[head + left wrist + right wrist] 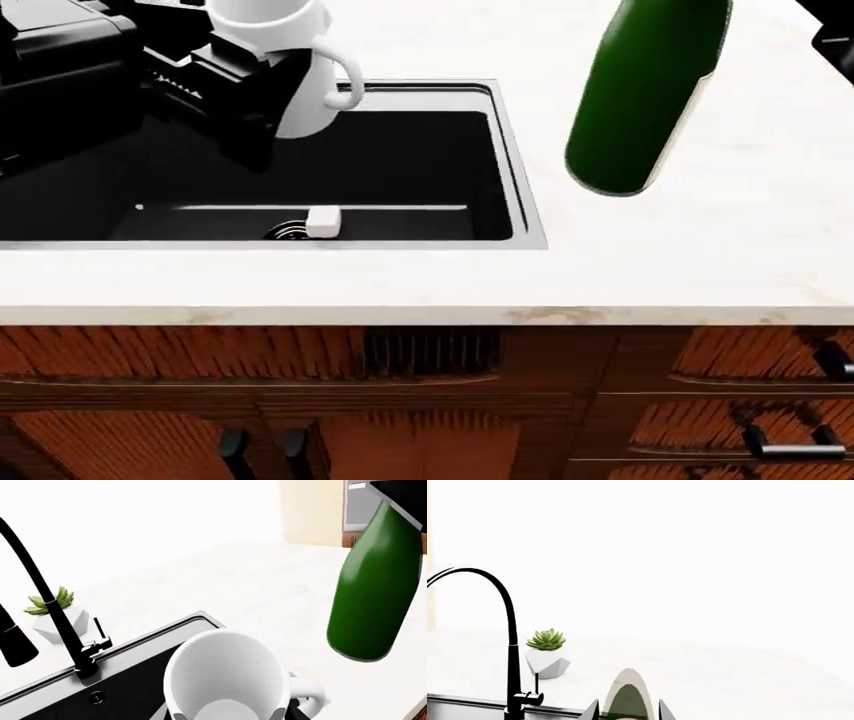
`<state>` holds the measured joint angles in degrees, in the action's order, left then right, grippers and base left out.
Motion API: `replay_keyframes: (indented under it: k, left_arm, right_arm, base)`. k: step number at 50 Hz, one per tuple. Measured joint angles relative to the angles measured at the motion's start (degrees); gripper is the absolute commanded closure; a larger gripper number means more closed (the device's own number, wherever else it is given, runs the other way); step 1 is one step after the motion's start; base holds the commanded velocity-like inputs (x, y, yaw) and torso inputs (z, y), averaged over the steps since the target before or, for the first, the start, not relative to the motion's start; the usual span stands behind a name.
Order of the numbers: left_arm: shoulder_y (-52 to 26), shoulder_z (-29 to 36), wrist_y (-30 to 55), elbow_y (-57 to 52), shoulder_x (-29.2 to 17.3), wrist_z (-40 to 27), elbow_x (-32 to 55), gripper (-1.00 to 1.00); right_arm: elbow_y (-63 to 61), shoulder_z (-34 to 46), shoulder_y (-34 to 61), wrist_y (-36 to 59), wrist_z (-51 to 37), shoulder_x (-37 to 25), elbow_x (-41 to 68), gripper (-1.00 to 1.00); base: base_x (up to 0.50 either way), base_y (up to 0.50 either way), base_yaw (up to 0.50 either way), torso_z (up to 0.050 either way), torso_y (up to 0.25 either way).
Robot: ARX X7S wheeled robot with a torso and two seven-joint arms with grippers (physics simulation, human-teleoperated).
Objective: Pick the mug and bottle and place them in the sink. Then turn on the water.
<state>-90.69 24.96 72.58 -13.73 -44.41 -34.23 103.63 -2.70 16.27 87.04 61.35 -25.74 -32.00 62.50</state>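
Observation:
My left gripper (228,714) is shut on the white mug (227,675), with a finger on each side of its wall. In the head view the mug (287,60) hangs handle to the right over the far middle part of the black sink (527,200). My right gripper (627,712) is shut on the dark green bottle (627,700). The bottle (647,90) hangs above the counter just right of the sink, and also shows in the left wrist view (373,590). The black faucet (510,630) stands behind the sink rim (153,635). No water stream shows.
A small white rounded block (323,221) lies by the drain in the basin. A white faceted planter with a green plant (547,657) stands beside the faucet (53,605). The pale counter (694,250) runs right of the sink; wooden cabinet fronts (427,400) lie below.

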Motion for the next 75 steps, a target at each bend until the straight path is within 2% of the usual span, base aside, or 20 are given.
replay_keyframes:
  k: [44, 54, 75]
  left_arm:
    - [-1.2, 1.0, 0.2, 0.2, -2.7, -0.2, -1.2, 1.0]
    - [-1.5, 1.5, 0.2, 0.3, -2.7, -0.1, -1.7, 1.0]
    - [-1.7, 2.1, -0.3, 0.3, -2.5, 0.4, -1.9, 1.0]
  right_arm:
    - [0.1, 0.3, -1.9, -2.3, 0.4, -1.6, -1.4, 1.0]
    - [1.3, -0.1, -1.5, -2.2, -0.1, -2.1, -1.3, 1.0]
    - [1.7, -0.3, -1.2, -1.5, -0.3, -3.0, -1.1, 1.0]
  base:
    - [0.07, 0.5, 0.0, 0.0, 0.001]
    - [0.02, 0.0, 0.0, 0.001, 0.001]
    - [0.34, 0.0, 0.0, 0.0, 0.002]
